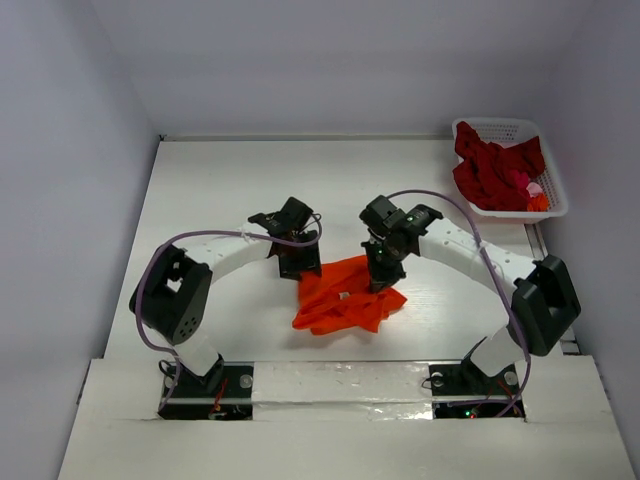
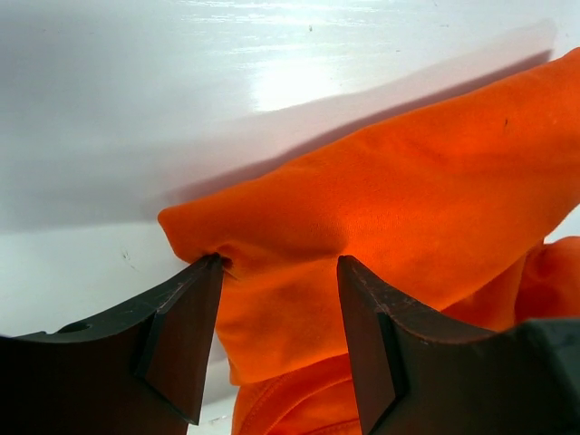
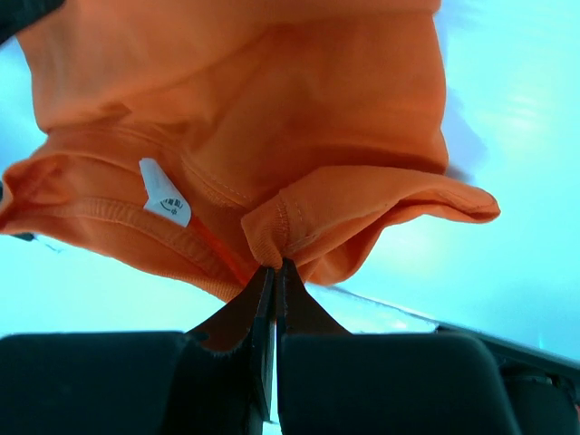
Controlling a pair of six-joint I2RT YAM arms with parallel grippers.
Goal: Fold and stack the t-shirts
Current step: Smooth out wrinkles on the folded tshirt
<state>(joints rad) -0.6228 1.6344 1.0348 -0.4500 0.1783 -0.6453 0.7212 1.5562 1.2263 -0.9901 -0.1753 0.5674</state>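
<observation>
At the right gripper point(image 3: 275, 272): clenched on a hemmed edge of the orange t-shirt point(image 1: 345, 300), near the white neck label point(image 3: 166, 195). Opposite, the left gripper point(image 2: 281, 263) stood half-spread, straddling a fold at the shirt's left edge. One fingertip touched cloth, nothing pinched. Shirt lay crumpled on the tabletop point(image 1: 220, 190) between the two grippers, bulk trailing toward the near edge, long axis roughly left-right. Judgement: spreading it needed the left to clamp first; both arms equally near. Count: one orange t-shirt; dark red t-shirts point(image 1: 490, 170) heaped in one basket point(image 1: 500, 125) far right, number unreadable.
</observation>
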